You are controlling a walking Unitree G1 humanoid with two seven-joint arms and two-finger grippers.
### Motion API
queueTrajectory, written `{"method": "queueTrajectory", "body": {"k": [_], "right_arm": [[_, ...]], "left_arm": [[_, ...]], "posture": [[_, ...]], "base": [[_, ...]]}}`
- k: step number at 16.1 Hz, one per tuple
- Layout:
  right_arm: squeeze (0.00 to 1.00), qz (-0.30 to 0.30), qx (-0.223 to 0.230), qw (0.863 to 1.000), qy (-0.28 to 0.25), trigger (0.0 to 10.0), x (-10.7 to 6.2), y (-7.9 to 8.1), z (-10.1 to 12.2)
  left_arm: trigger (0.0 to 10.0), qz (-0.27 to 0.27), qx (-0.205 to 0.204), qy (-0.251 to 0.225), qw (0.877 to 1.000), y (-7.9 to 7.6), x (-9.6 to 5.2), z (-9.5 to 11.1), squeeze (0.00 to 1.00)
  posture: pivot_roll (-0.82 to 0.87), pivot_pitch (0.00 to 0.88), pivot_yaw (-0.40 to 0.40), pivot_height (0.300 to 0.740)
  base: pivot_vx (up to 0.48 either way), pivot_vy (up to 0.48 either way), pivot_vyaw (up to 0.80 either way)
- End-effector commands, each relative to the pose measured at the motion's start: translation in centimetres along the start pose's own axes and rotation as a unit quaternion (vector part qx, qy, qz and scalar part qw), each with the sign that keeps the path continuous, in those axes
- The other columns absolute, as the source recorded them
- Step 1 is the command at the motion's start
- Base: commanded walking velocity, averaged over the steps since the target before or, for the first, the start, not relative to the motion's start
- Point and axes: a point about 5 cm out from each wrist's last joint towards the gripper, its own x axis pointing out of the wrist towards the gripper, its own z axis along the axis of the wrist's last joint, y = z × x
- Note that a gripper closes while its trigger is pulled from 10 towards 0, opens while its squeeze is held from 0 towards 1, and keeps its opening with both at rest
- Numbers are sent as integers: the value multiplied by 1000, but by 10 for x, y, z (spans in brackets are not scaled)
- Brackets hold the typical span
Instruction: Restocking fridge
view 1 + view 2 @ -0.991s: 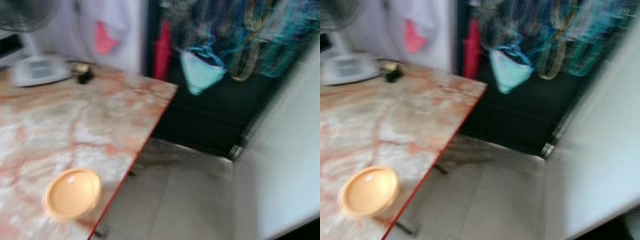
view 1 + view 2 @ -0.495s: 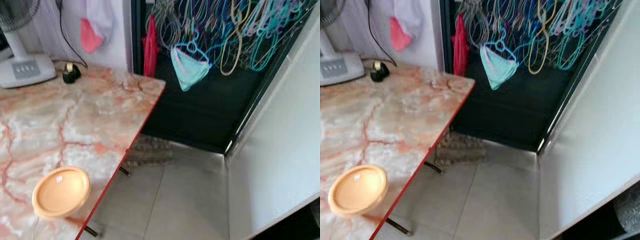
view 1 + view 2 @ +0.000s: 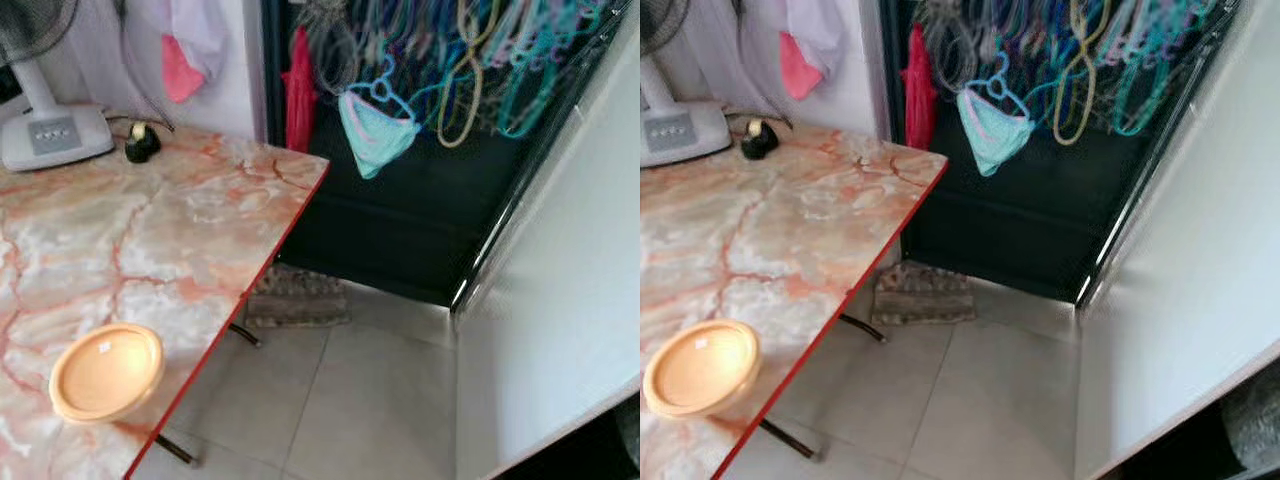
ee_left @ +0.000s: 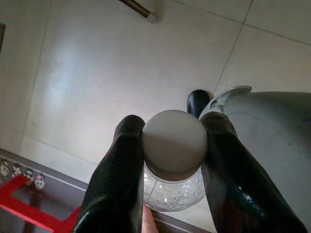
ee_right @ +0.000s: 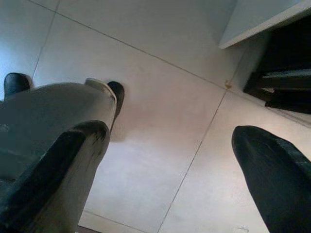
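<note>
In the left wrist view my left gripper (image 4: pixel 175 145) is shut on a clear bottle with a grey cap (image 4: pixel 175 143), held over the pale tiled floor. In the right wrist view my right gripper (image 5: pixel 170 160) hangs open above the floor tiles with nothing between its fingers (image 5: pixel 272 170). A plain white panel stands at the right in the eye views.
A marble-patterned table with a red edge (image 3: pixel 200 220) fills the left, bearing an orange bowl (image 3: pixel 106 372), a white fan base (image 3: pixel 55 135) and a small dark object (image 3: pixel 141 143). A dark rack of coloured hangers (image 3: pixel 450 70) stands ahead, a mat (image 3: pixel 297 297) on the floor below.
The camera has swung slightly and the blur has cleared; the bowl and table sit further left in the picture. Nothing in the scene itself has visibly moved.
</note>
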Motion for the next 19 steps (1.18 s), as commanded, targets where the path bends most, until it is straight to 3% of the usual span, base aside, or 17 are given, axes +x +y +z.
{"method": "queueTrajectory", "body": {"k": [1, 8, 19], "right_arm": [[0, -4, 5, 1000, -4, 10000, -1, -3, 1], [0, -6, 4, 1000, -3, 10000, -1, -3, 1], [0, -3, -4, 1000, 1, 10000, -1, -4, 1]], "left_arm": [[10000, -4, 4, 1, 1000, -2, 0, -1, 0], [10000, -6, -1, 10, 1000, -2, -1, -4, 0], [10000, 0, -3, 2, 1000, 3, 0, 0, 0]], "posture": [[180, 0, -76, 740], [178, 0, -78, 740], [170, 0, -78, 740]], "base": [[0, -262, 0], [0, -188, -69], [0, 0, -800]]}}
